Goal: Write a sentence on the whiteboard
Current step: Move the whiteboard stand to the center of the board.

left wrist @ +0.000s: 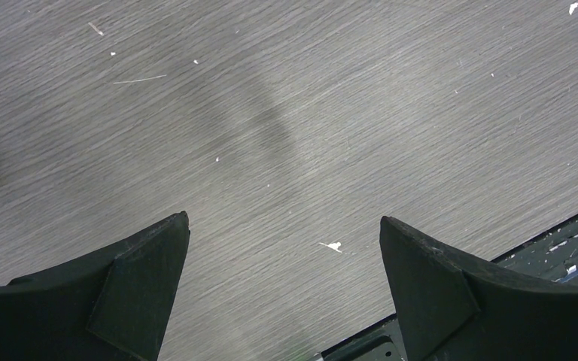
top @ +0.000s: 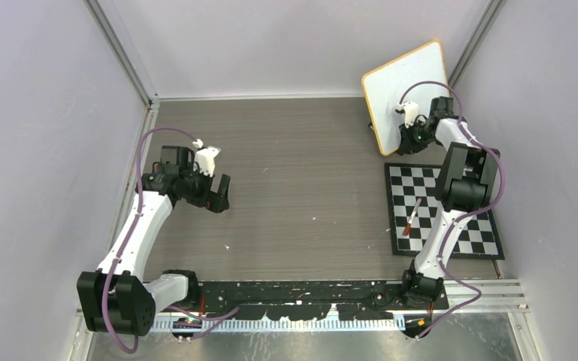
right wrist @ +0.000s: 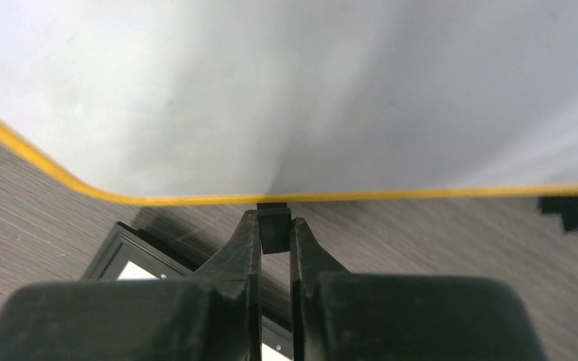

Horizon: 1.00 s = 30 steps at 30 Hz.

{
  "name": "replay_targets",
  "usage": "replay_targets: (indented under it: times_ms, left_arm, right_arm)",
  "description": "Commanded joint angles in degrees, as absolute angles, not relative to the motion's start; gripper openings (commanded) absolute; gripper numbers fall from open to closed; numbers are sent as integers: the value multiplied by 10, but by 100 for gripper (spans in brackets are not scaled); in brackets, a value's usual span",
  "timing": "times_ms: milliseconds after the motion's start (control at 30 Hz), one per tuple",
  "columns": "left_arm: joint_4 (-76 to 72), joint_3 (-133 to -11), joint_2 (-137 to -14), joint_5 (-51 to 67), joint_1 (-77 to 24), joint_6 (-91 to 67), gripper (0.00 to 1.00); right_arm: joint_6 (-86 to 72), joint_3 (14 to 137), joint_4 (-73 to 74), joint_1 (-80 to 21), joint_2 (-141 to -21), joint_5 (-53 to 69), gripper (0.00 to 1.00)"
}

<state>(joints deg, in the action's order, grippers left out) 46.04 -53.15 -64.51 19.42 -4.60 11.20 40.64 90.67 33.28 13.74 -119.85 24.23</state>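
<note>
top view: the whiteboard (top: 400,79) leans at the table's (top: 301,173) far right corner, with the right end effector (top: 410,143) at its lower edge. a marker (top: 412,217) lies on the checkered mat (top: 466,233).

left wrist: the left end effector (left wrist: 284,226) hangs wide open over the table.

right wrist: the fingers (right wrist: 244,248) are closed on the whiteboard's black foot (right wrist: 274,222). this looks like setting the board in place; next, the marker needs fetching. no writing is readable.

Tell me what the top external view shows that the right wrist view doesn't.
Only top external: the left end effector, open over the table, and a marker on the checkered mat. Only right wrist: the right end effector pinching a black foot under the whiteboard. Both: the whiteboard, blank, with its orange rim.
</note>
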Motion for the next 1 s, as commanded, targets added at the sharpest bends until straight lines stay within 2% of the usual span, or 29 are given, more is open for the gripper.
replay_targets:
  times_ms: [0, 33, 333, 733, 867, 967]
  left_arm:
    - [445, -533, -635, 205, -45, 120, 100]
    - [444, -533, -634, 205, -45, 120, 100]
    - [438, -532, -639, 189, -45, 116, 100]
    - [415, -539, -649, 92, -37, 78, 100]
    - [417, -548, -664, 75, -7, 77, 100]
    - [422, -558, -666, 125, 59, 73, 100]
  right_arm:
    - [408, 947, 344, 128, -1200, 271, 3]
    - [407, 947, 344, 125, -1201, 269, 1]
    - [395, 898, 307, 71, -1171, 239, 0]
    - [358, 850, 269, -31, -1138, 211, 0]
    - [330, 850, 267, -69, -1136, 204, 0]
    - [313, 839, 263, -98, -1126, 187, 0]
